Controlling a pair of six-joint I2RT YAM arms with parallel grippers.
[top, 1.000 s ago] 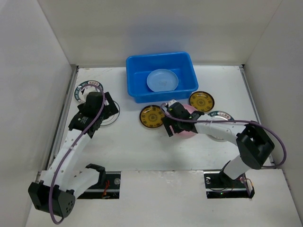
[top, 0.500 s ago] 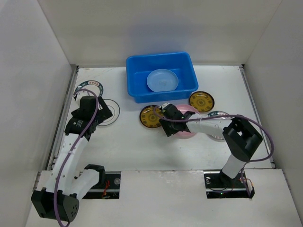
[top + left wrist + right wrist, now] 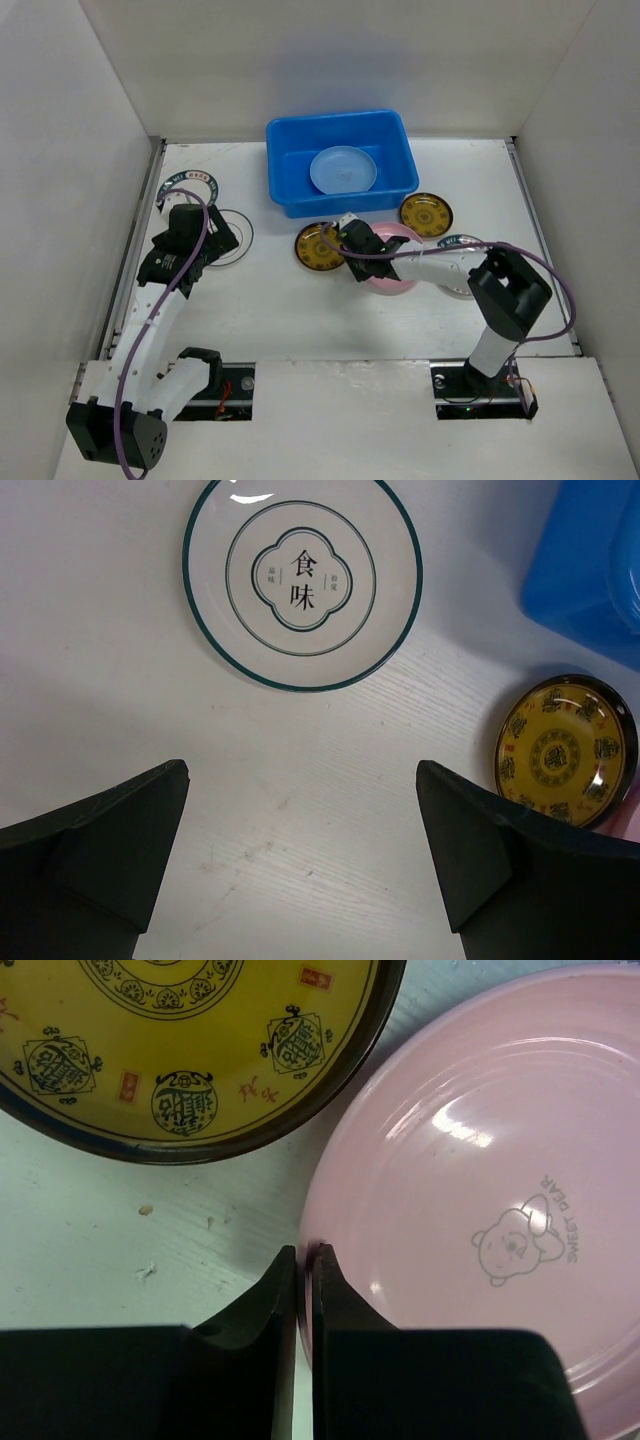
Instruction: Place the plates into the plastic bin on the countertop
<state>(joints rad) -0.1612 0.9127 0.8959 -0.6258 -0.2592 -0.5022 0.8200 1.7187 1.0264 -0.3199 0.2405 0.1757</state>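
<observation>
Pink plate (image 3: 480,1210) flat on countertop (image 3: 290,310), rim pinched by right gripper (image 3: 303,1260): grasp step. Next probably needs a lift clear of the yellow plate (image 3: 180,1040), then carry to blue bin (image 3: 283,190). Left gripper (image 3: 302,780) spread, holding nothing.

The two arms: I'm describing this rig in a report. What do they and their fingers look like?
Both the left arm and right arm have white links joined by boxy black joint housings. A purple cable loops loosely along each. The fingers are matt black, broad and wedge-shaped, with no visible markings.
</observation>
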